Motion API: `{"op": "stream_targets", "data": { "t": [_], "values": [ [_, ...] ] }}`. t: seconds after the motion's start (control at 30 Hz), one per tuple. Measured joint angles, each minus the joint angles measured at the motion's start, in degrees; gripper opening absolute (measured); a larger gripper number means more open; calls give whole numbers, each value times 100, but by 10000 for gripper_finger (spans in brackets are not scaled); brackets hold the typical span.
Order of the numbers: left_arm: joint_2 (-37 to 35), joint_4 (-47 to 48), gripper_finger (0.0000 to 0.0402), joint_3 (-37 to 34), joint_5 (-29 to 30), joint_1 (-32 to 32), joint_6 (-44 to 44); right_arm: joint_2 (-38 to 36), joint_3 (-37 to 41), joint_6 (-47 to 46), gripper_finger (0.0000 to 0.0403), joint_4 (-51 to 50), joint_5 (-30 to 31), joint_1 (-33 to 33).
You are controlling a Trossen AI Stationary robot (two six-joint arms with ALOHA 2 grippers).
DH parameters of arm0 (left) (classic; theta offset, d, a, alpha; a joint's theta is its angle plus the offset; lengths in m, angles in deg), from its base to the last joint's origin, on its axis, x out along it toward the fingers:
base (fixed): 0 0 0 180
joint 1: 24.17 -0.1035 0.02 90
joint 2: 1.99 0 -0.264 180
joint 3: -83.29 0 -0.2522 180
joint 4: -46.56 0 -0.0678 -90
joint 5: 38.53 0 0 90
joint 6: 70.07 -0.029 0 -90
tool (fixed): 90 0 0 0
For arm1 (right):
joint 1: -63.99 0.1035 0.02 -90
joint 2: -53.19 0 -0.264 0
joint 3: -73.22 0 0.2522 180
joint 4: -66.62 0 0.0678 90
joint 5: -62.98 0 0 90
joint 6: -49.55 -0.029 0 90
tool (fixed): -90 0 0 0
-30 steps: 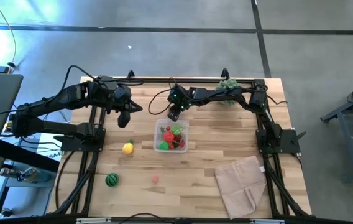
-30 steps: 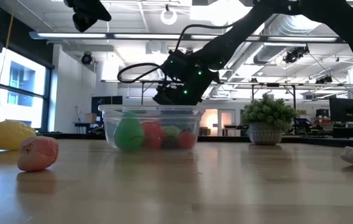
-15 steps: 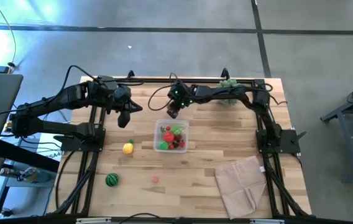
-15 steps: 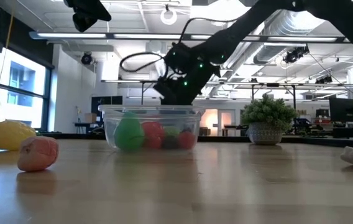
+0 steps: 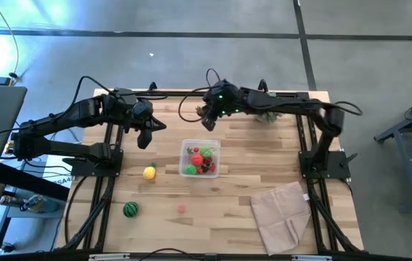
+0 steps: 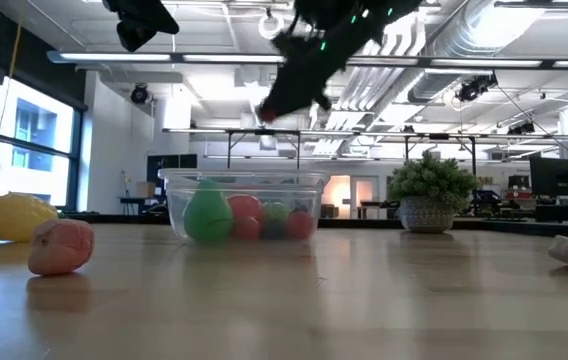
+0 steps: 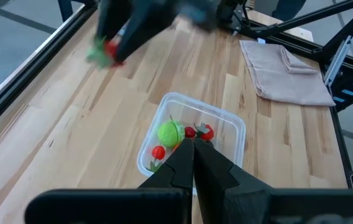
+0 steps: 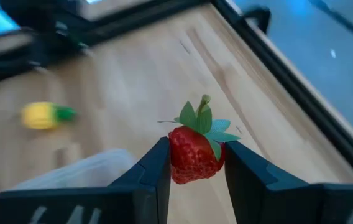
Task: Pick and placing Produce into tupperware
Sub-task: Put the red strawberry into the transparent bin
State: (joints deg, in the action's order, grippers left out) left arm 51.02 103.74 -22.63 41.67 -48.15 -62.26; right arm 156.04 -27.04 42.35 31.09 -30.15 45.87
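Red toy strawberry (image 8: 194, 152) is sitting clamped between the right gripper (image 8: 195, 163) fingers in the right wrist view, so the carry step is in hand.

High view: the right gripper (image 5: 207, 118) is hovering at 12 o'clock from the clear tupperware (image 5: 217, 147); the left gripper (image 5: 146, 138), fully closed and empty, is waiting at 10 o'clock from it. The pineapple (image 5: 149, 172), melon ball (image 5: 130, 209) and a pink piece (image 5: 181, 208) are lying outside the tub.

Low view: the tupperware (image 6: 174, 205) is holding green and red pieces, probably four or five.

Left wrist view: the tub contents are showing as one green round and small red items.

Next move: lowering the strawberry over the tub opening, then releasing.
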Motion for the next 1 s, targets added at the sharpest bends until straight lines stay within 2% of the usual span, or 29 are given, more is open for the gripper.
{"op": "stream_targets", "data": {
  "t": [0.2, 0.37, 0.57, 0.77, 1.0],
  "values": [
    [-2, 0, 1, 0, 0, 1, 0, -695, 0, 162, 97, -336, -8, 659],
    [-2, 0, 1, 0, 0, 1, 0, -744, 46, 224, 97, -533, -10, 1414],
    [-2, 0, 1, 0, 0, 1, 0, -233, 552, -46, 97, -26, 115, 2001],
    [-2, 0, 1, 0, 0, 1, 0, 551, 1041, -444, 97, 693, 10, 2055],
    [-2, 0, 1, 0, 0, 0, 0, 796, 1029, -337, 97, 808, 117, 2011]
  ]
}}
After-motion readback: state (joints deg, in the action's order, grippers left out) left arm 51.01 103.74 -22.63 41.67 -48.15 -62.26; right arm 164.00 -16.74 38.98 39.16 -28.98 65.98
